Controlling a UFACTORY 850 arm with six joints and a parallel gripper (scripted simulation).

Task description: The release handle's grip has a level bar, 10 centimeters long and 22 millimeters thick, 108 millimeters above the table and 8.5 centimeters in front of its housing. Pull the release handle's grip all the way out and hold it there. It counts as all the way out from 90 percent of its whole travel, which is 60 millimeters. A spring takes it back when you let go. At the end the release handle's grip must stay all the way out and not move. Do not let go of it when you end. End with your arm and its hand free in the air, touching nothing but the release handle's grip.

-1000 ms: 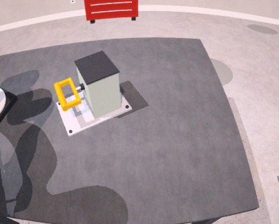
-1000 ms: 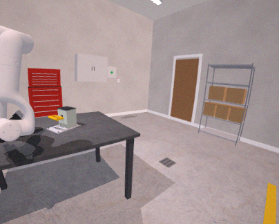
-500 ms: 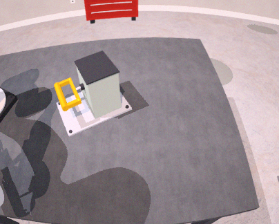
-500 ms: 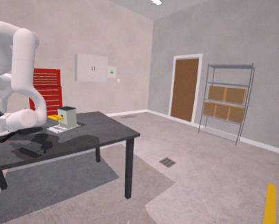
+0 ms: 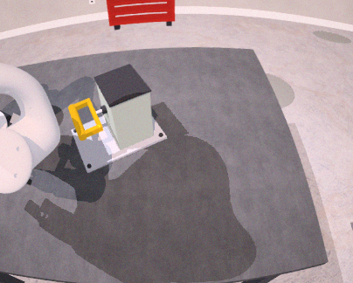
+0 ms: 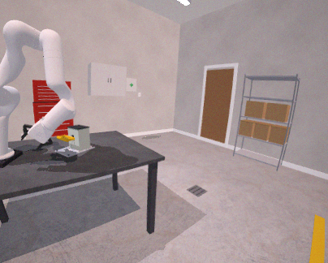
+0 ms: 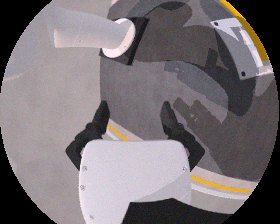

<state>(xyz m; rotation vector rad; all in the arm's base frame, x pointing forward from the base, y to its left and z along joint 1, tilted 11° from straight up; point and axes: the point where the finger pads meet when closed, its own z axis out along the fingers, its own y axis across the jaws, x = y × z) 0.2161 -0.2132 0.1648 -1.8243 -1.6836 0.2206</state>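
Note:
The release handle's yellow grip [image 5: 85, 119] is a rectangular loop sticking out of the left side of a pale green housing [image 5: 124, 111] with a dark top. The housing stands on a light grey baseplate [image 5: 116, 146] on the dark table. In the exterior view the grip [image 6: 65, 138] shows as a small yellow piece left of the housing [image 6: 79, 138]. My gripper [image 6: 27, 131] is open and empty, low over the table, left of the grip and apart from it. In the wrist view the fingers stand wide with only table between them; a yellow edge [image 7: 249, 31] shows at the upper right.
My white arm [image 5: 19, 131] covers the table's left edge in the overhead view. A red tool cabinet [image 5: 141, 10] stands behind the table. A metal shelf with boxes [image 6: 265, 118] and a brown door [image 6: 217, 103] are far off to the right.

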